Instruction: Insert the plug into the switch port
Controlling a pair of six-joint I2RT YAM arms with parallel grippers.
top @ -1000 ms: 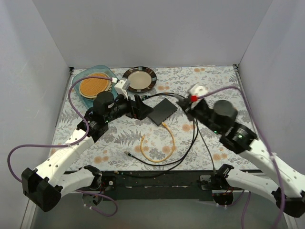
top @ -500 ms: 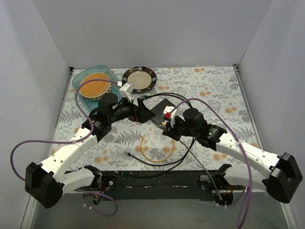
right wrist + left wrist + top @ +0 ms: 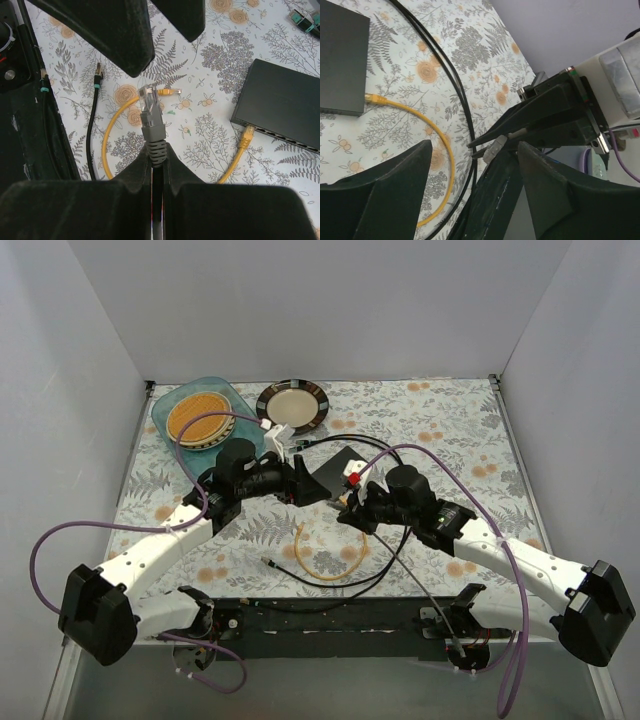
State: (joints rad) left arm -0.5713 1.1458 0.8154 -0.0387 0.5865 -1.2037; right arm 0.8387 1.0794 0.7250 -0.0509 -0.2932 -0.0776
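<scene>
The dark grey switch [image 3: 280, 107] lies flat on the patterned cloth, partly hidden by my left arm in the top view [image 3: 347, 462]. A yellow cable [image 3: 358, 538] has one plug [image 3: 247, 134] seated in a port on the switch's long edge. Its other plug [image 3: 172, 91] lies loose on the cloth. My right gripper [image 3: 157, 150] is shut on the grey boot of a grey cable's clear connector [image 3: 151, 117], held above the cloth. My left gripper [image 3: 472, 150] is open, its fingers [image 3: 115, 35] standing either side of that connector's tip [image 3: 492, 147].
A striped-rim plate [image 3: 293, 405] and a blue tray [image 3: 165, 405] holding a round waffle stand at the back left. Black cables [image 3: 392, 545] loop across the middle. One black cable end [image 3: 98, 70] lies near the black base rail [image 3: 330, 615].
My right arm swung in from the right to the centre with the grey connector. My left gripper shifted right toward it and its jaws have narrowed.
</scene>
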